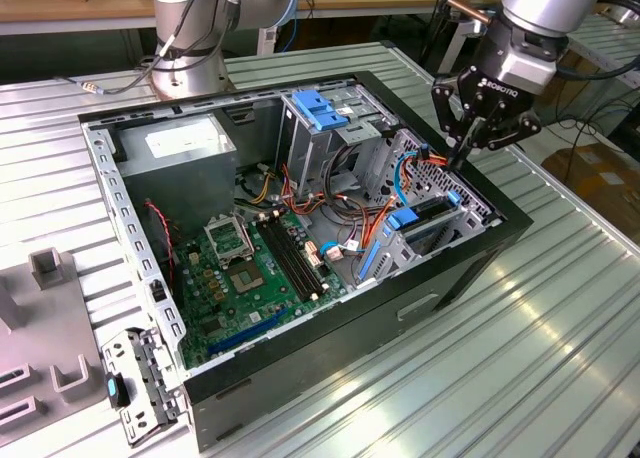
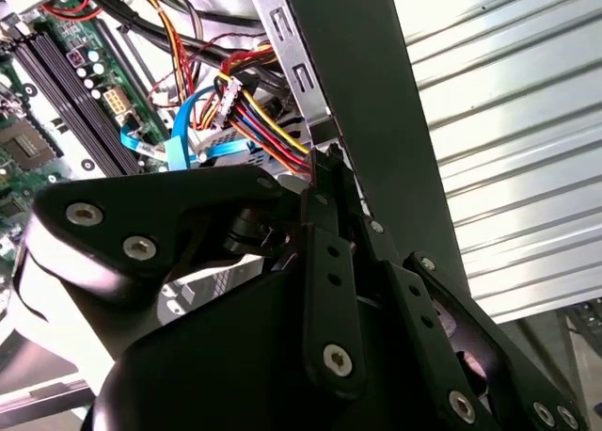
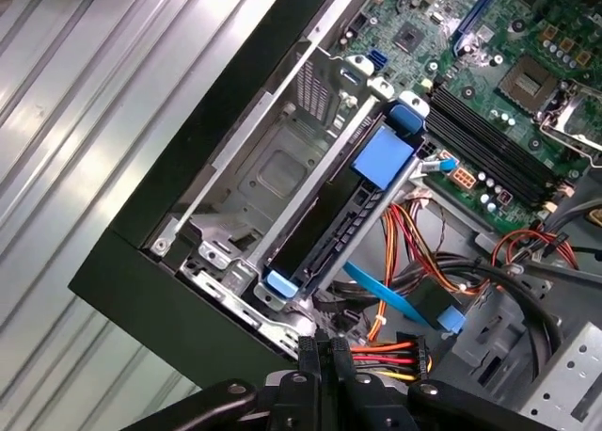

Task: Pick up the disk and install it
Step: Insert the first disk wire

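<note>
- Gripper (image 1: 462, 160) sits above the open PC case (image 1: 480, 268), over the drive bay at the case edge on the exterior view's right.
- Fingers nearly closed, tips pointing down; nothing visible between them. In both wrist views the finger links run in to a nearly closed tip (image 3: 324, 351) next to a bundle of red/yellow/black power wires (image 2: 268, 130).
- Disk (image 3: 329, 229) is seated edge-on in the metal bay beside the case wall, blue rail frame around it, blue tabs at both ends. In the exterior view it shows as a dark slab with blue trim (image 1: 425, 216) just below the gripper.
- Can't tell whether the fingertips touch the disk or the wires; they're right next to both.
- Flat blue data cable (image 3: 400, 299) runs across the wiring near the disk.
- Rest of case: motherboard (image 1: 245, 278) in the floor, grey power supply (image 1: 180, 153) in the far corner, blue-topped drive cage (image 1: 322, 113) standing upright at the back.
- Case lies on its side on a ribbed metal bench (image 1: 540, 348).
</note>
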Robot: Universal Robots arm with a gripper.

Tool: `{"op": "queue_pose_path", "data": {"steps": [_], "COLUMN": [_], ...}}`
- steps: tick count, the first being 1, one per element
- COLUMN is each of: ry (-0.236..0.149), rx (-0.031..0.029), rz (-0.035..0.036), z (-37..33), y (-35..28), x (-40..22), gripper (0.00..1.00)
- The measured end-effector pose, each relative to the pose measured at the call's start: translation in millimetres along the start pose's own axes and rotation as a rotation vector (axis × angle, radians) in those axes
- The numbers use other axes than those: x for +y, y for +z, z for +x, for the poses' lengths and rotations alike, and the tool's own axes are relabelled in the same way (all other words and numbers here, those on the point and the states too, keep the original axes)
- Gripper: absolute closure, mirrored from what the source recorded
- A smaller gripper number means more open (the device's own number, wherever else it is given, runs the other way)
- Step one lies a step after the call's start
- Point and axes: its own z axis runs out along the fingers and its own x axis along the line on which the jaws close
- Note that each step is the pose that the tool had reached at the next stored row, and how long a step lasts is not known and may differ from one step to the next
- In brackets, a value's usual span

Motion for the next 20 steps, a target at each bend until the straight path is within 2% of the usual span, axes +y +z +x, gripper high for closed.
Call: {"op": "queue_pose_path", "data": {"steps": [5, 14, 16, 17, 20], "ry": [0.018, 0.021, 0.038, 0.064, 0.104], "rx": [-0.0003, -0.0001, -0.0004, -0.0006, -0.001], "rz": [-0.0003, -0.0002, -0.0005, -0.001, -0.0017], "z": [-2.0, -6.3, -6.4, -6.4, -6.4], "y": [0.2, 0.3, 0.5, 0.5, 0.6], "x": [2.7, 8.8, 8.8, 8.9, 8.9], "gripper": [0.84, 0.84, 0.84, 0.84, 0.84]}}
